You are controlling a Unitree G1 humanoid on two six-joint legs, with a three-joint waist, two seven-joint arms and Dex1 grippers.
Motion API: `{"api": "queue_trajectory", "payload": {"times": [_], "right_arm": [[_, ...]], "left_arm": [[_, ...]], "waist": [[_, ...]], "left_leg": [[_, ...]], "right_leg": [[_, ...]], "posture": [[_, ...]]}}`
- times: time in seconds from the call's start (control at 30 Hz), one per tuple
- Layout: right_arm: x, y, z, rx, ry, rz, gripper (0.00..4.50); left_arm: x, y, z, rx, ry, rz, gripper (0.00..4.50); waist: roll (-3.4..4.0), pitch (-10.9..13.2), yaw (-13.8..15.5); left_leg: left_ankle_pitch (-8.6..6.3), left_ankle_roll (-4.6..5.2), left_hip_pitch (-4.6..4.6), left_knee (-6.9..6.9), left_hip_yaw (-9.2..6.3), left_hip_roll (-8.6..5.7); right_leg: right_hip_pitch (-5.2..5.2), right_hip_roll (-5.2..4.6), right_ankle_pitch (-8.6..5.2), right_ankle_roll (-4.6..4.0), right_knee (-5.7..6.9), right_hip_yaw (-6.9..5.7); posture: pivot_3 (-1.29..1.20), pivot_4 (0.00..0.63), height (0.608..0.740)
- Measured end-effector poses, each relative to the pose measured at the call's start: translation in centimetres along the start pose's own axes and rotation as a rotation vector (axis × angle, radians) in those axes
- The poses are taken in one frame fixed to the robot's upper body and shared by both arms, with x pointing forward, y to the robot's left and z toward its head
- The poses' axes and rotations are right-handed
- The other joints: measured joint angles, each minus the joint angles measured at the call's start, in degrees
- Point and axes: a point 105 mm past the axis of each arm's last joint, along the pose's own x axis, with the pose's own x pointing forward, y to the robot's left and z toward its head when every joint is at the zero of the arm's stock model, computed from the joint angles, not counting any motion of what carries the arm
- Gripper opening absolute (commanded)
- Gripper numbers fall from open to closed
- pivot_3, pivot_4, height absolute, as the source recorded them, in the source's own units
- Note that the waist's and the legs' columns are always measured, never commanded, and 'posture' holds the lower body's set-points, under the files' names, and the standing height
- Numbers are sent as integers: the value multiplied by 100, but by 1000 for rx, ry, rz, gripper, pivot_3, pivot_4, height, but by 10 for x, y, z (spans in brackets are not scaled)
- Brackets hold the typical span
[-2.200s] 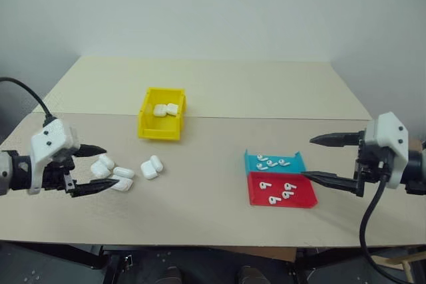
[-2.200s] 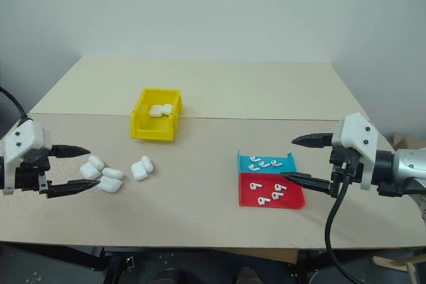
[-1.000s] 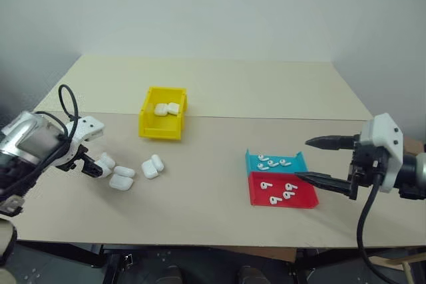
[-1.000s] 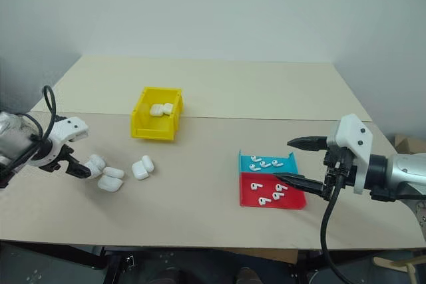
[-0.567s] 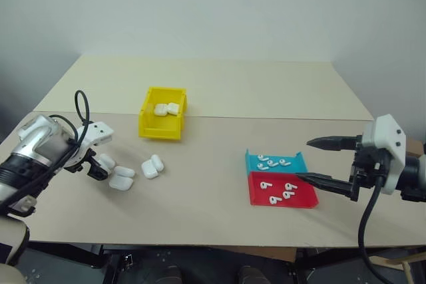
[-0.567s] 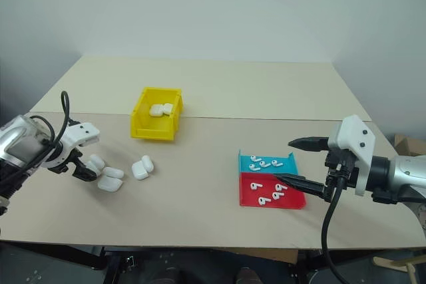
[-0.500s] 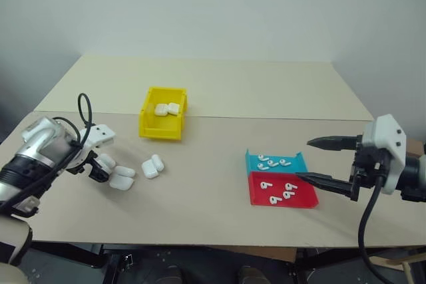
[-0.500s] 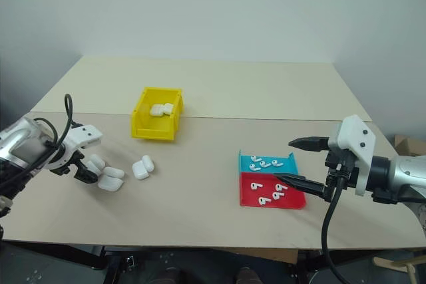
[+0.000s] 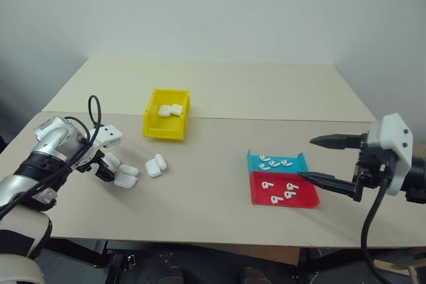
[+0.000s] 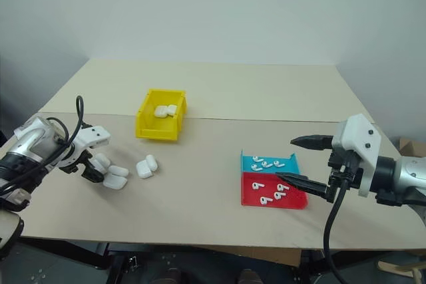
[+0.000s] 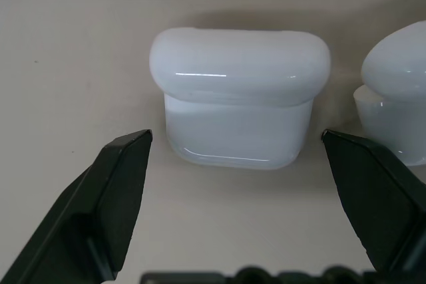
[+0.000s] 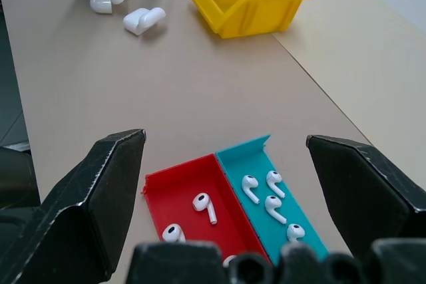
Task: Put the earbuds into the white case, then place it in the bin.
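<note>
Since the earlier frames, head views showed the left tool point(image 9: 103, 167) swung from level to pointing down over the white case point(image 9: 125, 181) cluster at the table's point(image 9: 213, 144) left; the right tool point(image 10: 303, 161) hung spread beside the earbuds point(image 10: 266, 163). Left wrist view: fingers point(image 11: 110, 194) spread, straddling one closed case, long axis spanning the gap, lid away from the camera. Step judged: grasping a case; next, pinch.

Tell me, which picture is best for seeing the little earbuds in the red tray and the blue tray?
The right wrist view: the earbuds look big there, stems clear, lying in the red tray and teal tray. Both eye views show them as tiny white specks.
</note>
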Motion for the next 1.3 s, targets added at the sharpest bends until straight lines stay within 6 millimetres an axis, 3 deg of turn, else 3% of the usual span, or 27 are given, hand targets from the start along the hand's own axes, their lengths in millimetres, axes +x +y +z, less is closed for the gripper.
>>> {"api": "queue_trajectory", "payload": {"times": [1.0,1.2,1.3], "right_arm": [[0,-3,2,0,2,-26,4500],[-2,3,4,2,1,-17,4500],[-3,4,5,2,1,-20,4500]], "left_arm": [[-3,8,1,27,10,-23,4448],[0,4,2,40,4,-52,2976],[0,4,1,40,2,-50,2803]], "waist": [[-9,5,-65],[-8,5,-57],[-8,5,-68]], "left_leg": [[2,20,-37,1,-7,-1],[2,20,-32,1,-8,-1],[2,20,-23,1,-8,-2]], "right_leg": [[-17,-1,-2,3,-21,-8],[-14,-2,-2,3,-15,-8],[-11,-2,-2,3,-8,-7]], "posture": [[0,150,740],[0,150,740],[0,150,740]]}}
